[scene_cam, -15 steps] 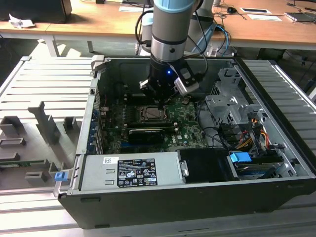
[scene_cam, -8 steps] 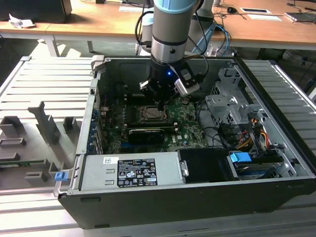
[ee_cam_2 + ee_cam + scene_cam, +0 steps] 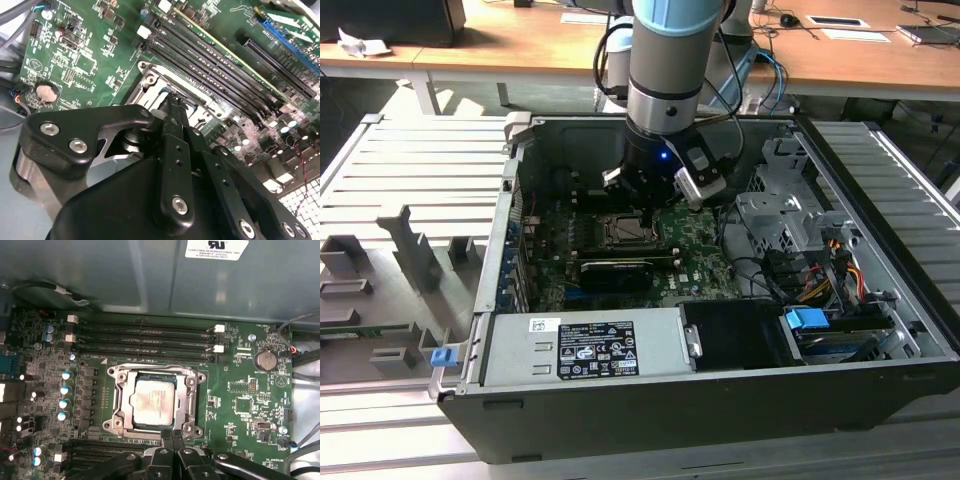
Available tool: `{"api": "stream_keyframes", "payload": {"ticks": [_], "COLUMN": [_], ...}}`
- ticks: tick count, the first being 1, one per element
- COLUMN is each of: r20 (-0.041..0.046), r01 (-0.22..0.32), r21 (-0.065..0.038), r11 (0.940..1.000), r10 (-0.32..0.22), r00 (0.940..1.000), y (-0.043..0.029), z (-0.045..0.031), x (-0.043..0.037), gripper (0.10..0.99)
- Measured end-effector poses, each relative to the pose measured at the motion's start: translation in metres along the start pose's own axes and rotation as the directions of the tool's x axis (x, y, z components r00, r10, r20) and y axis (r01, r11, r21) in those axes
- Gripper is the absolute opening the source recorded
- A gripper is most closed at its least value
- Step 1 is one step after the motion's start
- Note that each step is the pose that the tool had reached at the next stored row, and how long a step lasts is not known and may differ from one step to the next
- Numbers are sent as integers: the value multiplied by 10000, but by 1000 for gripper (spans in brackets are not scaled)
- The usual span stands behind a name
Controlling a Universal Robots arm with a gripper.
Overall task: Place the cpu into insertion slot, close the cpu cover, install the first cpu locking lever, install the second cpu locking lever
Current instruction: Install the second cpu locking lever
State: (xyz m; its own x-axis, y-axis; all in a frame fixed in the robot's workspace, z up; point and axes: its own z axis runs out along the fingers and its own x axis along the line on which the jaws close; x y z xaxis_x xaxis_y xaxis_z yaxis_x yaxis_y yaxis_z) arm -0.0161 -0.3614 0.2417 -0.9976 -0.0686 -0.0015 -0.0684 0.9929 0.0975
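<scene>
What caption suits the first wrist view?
Black fingers poised at the edge of the covered pale silvery-tan square cpu on the green circuit board.

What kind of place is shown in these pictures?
Probably a robotics lab or test workshop. An open computer case lies on a ribbed aluminium workbench with the robot arm reaching into it, over the green motherboard. Wooden desks with papers stand behind.
</scene>
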Motion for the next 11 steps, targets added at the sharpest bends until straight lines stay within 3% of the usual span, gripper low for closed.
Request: {"api": "stream_keyframes", "payload": {"ticks": [3, 4, 5, 6, 8, 11], "r20": [6, 12, 25, 33, 35, 35], "r01": [0, 2, 3, 4, 0, 6], "r21": [-91, -179, -377, -502, -517, -518], "r11": [10000, 9998, 9993, 9987, 9987, 9987], "r10": [0, -2, -2, -3, 2, -4], "r00": [10000, 10000, 10000, 10000, 10000, 10000], "y": [-51, -74, -87, -119, -182, -193], "z": [-4, -6, -7, -10, -9, 4], "x": [4, 5, 6, 8, 23, 89], "gripper": [106, 106, 106, 106, 106, 106]}}
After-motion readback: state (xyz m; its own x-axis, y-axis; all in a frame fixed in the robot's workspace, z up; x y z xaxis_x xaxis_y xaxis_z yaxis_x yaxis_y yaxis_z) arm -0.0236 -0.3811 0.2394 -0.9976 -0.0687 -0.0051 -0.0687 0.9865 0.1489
